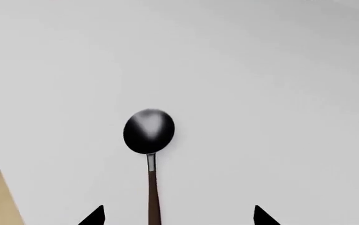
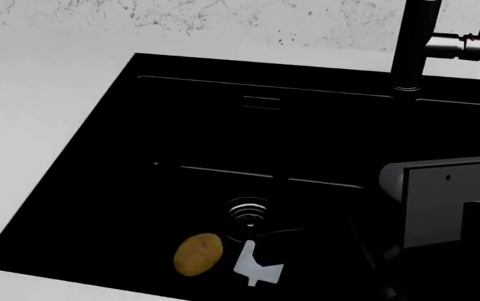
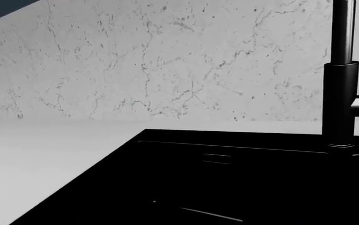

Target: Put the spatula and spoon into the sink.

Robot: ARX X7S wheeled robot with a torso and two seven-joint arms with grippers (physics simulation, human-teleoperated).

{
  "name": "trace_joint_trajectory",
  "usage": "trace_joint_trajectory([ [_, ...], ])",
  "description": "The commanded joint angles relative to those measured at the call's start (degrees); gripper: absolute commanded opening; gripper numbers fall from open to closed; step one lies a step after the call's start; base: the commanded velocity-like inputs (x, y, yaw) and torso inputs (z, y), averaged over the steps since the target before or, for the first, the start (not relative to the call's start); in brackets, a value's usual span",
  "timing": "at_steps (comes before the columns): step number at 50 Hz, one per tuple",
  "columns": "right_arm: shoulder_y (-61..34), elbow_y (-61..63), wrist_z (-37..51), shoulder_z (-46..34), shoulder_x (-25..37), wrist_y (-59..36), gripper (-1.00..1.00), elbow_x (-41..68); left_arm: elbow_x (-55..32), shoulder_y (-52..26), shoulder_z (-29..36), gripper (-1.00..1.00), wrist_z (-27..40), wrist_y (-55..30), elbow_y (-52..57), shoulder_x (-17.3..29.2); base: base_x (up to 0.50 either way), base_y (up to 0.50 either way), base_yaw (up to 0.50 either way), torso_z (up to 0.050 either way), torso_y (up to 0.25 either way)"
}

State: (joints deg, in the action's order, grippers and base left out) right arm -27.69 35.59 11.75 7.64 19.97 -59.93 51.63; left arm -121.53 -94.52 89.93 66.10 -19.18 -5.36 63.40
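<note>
The spoon lies flat on the white counter, dark shiny bowl away from me and thin brown handle running back between my fingertips. My left gripper is open and straddles the handle without touching it. In the head view the black sink holds the spatula, its pale notched blade lying near the round drain. The spoon and my left arm are out of the head view. The grey housing of my right arm shows, above the sink's right part. Its dark fingers show faintly over the pale blade.
A yellow-brown potato lies in the basin just left of the spatula. The tall dark faucet stands at the sink's back rim, against the marbled wall. The counter's edge is close to the spoon's left.
</note>
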Motion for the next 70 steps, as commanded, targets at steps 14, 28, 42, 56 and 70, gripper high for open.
trace_joint_trajectory([
  [14, -0.21, -0.62, -0.59, 0.55, -0.74, 0.35, 1.00, -0.34, -0.46, 3.24, -2.25, 1.00, -5.50, 3.20, -4.93, -1.79, 0.00, 0.00, 0.00, 0.000, 0.000],
  [28, 0.07, -0.67, -0.29, 0.65, -0.44, 0.69, 1.00, 0.09, -0.61, 4.39, -2.46, 1.00, -6.38, 4.37, -7.06, -1.76, 0.00, 0.00, 0.00, 0.000, 0.000],
  [42, -0.07, -0.58, -0.07, 0.92, -0.46, 1.00, 1.00, 1.08, -1.26, 5.51, -2.61, 1.00, -7.27, 4.85, -8.66, -1.60, 0.00, 0.00, 0.00, 0.000, 0.000],
  [56, -0.05, -0.31, 0.49, 0.48, -0.29, 1.05, 1.00, 1.44, -2.64, 8.52, -2.21, 1.00, -9.46, 5.52, -11.19, -2.04, 0.00, 0.00, 0.00, 0.000, 0.000],
  [70, 0.29, -0.05, 1.10, 0.62, -0.01, 1.20, 1.00, 1.96, -3.82, 11.75, -1.69, 1.00, -12.12, 6.08, -14.19, -3.80, 0.00, 0.00, 0.00, 0.000, 0.000],
])
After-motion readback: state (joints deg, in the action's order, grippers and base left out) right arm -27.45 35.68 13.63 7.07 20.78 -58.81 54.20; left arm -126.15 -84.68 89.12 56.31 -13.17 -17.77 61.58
